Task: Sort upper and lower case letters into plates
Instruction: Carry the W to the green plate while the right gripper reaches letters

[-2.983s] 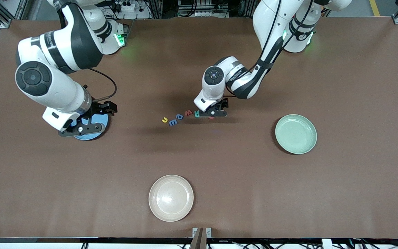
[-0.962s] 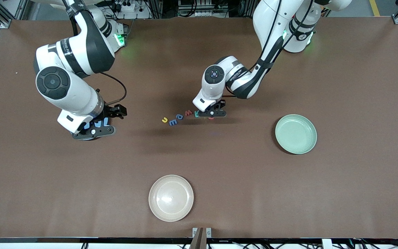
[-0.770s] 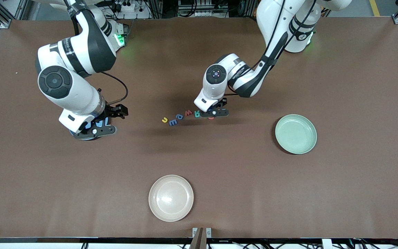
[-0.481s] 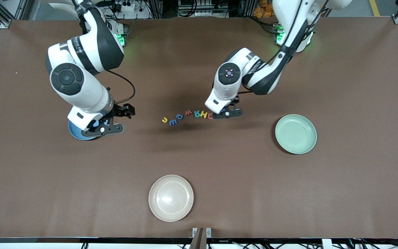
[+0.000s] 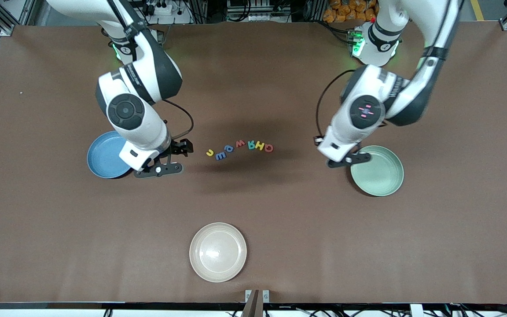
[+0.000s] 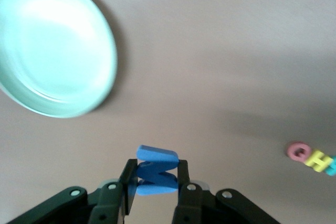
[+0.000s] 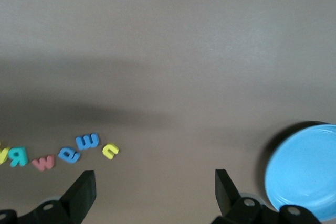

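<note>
Left wrist view: a blue letter (image 6: 156, 171), judged light, stiff foam best pinched by its side edges, is clamped by the left gripper (image 6: 155, 184) beside the mint plate (image 6: 52, 51), while the right gripper (image 7: 155, 187) is held wide open near the blue plate (image 7: 307, 174)

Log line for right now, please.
left gripper: shut on blue letter, near mint plate | right gripper: open, beside blue plate

The toy letters (image 5: 239, 149) on the table include R, H, w, m, u.
</note>
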